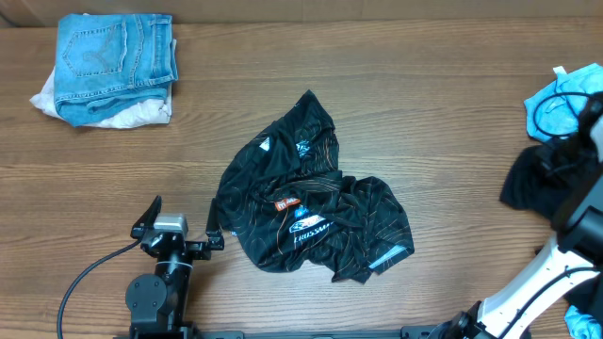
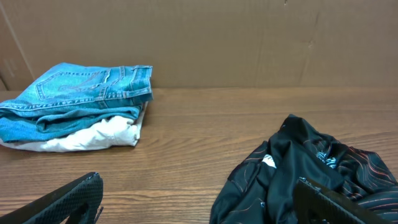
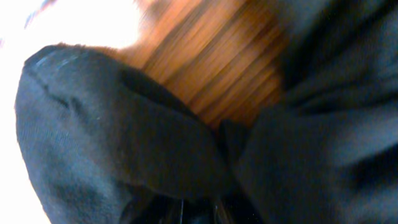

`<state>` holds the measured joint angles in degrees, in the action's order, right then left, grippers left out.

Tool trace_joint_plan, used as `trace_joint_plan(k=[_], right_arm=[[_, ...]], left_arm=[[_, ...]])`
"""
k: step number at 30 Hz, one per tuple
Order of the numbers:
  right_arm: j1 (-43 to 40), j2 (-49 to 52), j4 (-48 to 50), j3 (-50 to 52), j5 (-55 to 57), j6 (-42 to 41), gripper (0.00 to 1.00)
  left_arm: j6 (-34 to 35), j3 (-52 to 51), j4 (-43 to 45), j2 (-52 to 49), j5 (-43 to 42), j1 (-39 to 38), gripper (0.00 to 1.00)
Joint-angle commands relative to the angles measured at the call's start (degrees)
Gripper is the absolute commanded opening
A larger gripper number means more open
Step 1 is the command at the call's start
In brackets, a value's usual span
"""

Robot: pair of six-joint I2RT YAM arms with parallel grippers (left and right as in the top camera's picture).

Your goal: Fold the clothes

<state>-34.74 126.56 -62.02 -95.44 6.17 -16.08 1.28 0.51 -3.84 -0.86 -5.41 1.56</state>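
Jersey [image 1: 306, 202], black and crumpled, at centre frame beside parted left gripper [image 1: 186, 224]; right gripper [image 3: 199, 208], at right edge, buried in dark cloth [image 1: 532, 184], closure untellable; risk of bunched fabric slipping or snagging.

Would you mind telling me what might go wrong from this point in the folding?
1. The black jersey lies crumpled in overlapping layers. The open left gripper beside its left edge may pinch several layers at once rather than a single hem.
2. A dark garment fills the blurred right wrist view, so the hold on it cannot be checked. It might slip, or drag onto the blue garment close by.
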Motion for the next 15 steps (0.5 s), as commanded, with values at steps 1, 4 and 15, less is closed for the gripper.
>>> trace_joint_plan(k=[1,4,15], right_arm=[[-3.89,-1.09,0.87,-2.84,2.51,-0.63,0.22],[-5.42,-1.16,-3.19,-9.86,-1.31,-0.33,0.32],[-0.13,-4.04,-25.66,-45.51,-26.86,2.67,0.67]], left_arm=[[-0.7,-0.24,-0.07,0.61,-0.42,0.39,1.0],[-0.7,-0.24,-0.07,0.61,-0.39,0.39,1.0],[-0.7,-0.24,-0.07,0.61,-0.39,0.39,1.0]])
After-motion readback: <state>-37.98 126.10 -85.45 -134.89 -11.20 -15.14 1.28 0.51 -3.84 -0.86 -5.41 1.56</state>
